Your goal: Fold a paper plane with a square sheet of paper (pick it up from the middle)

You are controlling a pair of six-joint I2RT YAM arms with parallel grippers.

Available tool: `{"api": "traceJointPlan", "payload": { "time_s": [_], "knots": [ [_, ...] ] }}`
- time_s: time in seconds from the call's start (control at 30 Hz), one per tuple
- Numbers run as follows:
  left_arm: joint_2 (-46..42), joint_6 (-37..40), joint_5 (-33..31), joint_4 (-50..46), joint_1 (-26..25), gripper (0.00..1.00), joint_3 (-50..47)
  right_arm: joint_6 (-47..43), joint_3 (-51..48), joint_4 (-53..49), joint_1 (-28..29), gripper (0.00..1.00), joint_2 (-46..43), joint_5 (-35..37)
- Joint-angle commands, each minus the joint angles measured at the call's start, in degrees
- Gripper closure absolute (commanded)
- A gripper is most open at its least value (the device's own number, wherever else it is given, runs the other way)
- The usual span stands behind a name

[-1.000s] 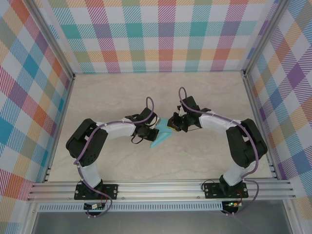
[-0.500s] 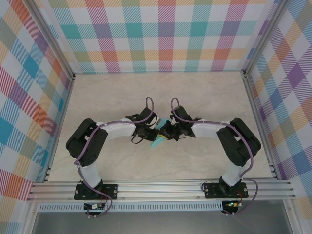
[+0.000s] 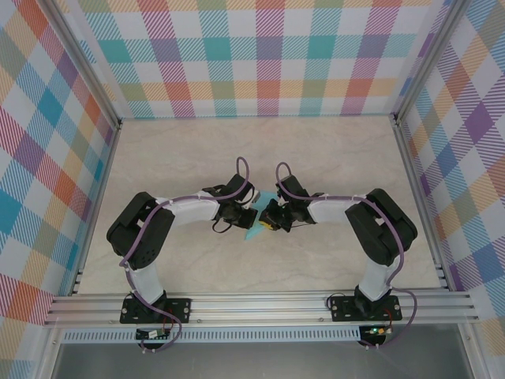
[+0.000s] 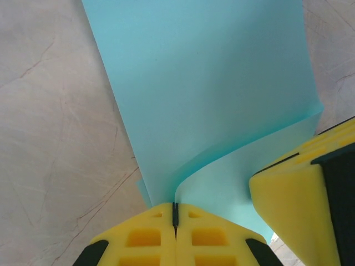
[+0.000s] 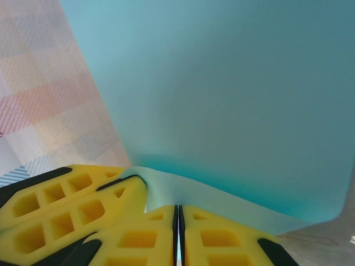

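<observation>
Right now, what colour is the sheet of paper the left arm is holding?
Plain turquoise-cyan, no pattern; the sheet of paper shows best in the left wrist view.

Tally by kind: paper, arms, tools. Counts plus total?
turquoise paper sheet: 1
arms: 2 (left arm, right arm)
tools: 2 (left tool, right tool), the left shut on the sheet, the right slightly open
Total: 5
</observation>
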Motion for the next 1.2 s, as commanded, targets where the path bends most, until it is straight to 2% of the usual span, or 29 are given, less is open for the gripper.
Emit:
{"api": "traceJointPlan", "payload": {
  "time_s": [0.0,0.17,0.43,0.63,0.77,1.03,1.17],
  "knots": [
    [1.5,0.7,0.3,-1.3,0.9,0.98,-0.8,-1.0,-0.8,-1.7,0.4,0.88,0.1,1.5],
    [2.4,0.4,-1.3,-2.3,0.9,0.99,-0.6,-1.9,-0.8,-2.4,0.4,0.89,2.3,2.3],
    [2.0,0.6,-1.1,-2.7,0.9,0.99,-0.2,-4.5,2.0,-5.7,0.0,0.86,-2.6,2.2],
    [1.9,0.9,-0.6,-2.7,0.9,0.99,0.2,-6.4,3.2,-7.5,-2.7,0.85,-3.7,2.8],
    [1.7,1.0,-0.2,-2.8,0.9,0.99,0.3,-9.9,7.3,-10.7,-3.7,0.85,-1.2,2.8],
    [1.3,1.3,0.3,-3.9,0.9,0.99,1.7,-17.4,18.9,-23.6,-3.9,0.85,7.7,8.9],
    [0.5,1.4,0.3,-4.8,0.9,0.99,2.6,-20.8,21.8,-25.2,-3.9,0.85,10.8,7.1]
  ]
}}
